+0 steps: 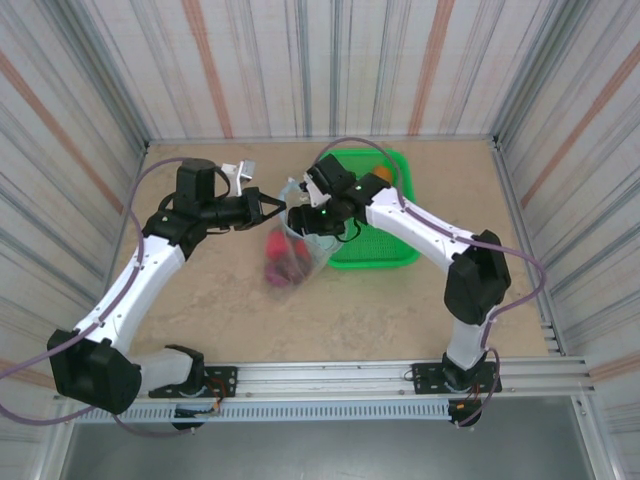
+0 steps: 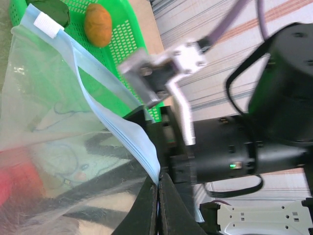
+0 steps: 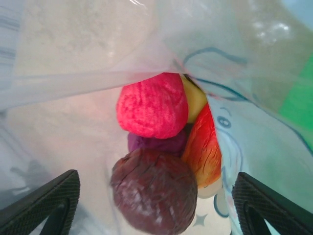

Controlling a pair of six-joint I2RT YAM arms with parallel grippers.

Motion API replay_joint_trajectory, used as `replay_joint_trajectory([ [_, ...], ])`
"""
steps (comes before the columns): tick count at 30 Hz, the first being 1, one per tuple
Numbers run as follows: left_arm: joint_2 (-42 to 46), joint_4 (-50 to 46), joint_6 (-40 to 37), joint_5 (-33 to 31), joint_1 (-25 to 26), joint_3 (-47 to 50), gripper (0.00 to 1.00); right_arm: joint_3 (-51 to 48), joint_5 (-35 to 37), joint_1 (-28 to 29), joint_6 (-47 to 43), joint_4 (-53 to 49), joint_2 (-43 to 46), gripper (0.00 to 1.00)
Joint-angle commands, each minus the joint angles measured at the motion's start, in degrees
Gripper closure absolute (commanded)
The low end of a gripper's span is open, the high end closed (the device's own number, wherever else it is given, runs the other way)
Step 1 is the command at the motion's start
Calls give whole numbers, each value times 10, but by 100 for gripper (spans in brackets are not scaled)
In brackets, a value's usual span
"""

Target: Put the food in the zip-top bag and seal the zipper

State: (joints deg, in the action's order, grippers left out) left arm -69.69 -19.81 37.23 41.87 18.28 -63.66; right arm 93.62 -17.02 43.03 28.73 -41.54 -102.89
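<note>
Mid-filling: pinching zip-top bag's (image 2: 44,98) zipper (image 2: 98,105) in closed left gripper (image 2: 158,188), right gripper (image 3: 156,203) open over bagged food (image 3: 154,105); next, likely fetching orange piece (image 2: 98,24) from green basket (image 2: 124,44).

The left arm (image 1: 150,265) reaches in from the left of the zip-top bag (image 1: 312,255), the left gripper (image 2: 158,183) with jaws pinched tight on its mouth edge. The right arm (image 1: 420,225) bends in from the bag's right, the right gripper (image 3: 156,205) pointing down into the mouth, jaws spread wide, empty.
</note>
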Motion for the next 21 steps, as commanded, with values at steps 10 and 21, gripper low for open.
replay_joint_trajectory([
  [10, 31, -33, -47, -33, -3, -8, 100, -45, -7, -88, -10, 12, 133, 52],
  [21, 53, -34, -79, -83, -3, 13, 100, 26, 241, -144, -120, -97, 32, 49],
])
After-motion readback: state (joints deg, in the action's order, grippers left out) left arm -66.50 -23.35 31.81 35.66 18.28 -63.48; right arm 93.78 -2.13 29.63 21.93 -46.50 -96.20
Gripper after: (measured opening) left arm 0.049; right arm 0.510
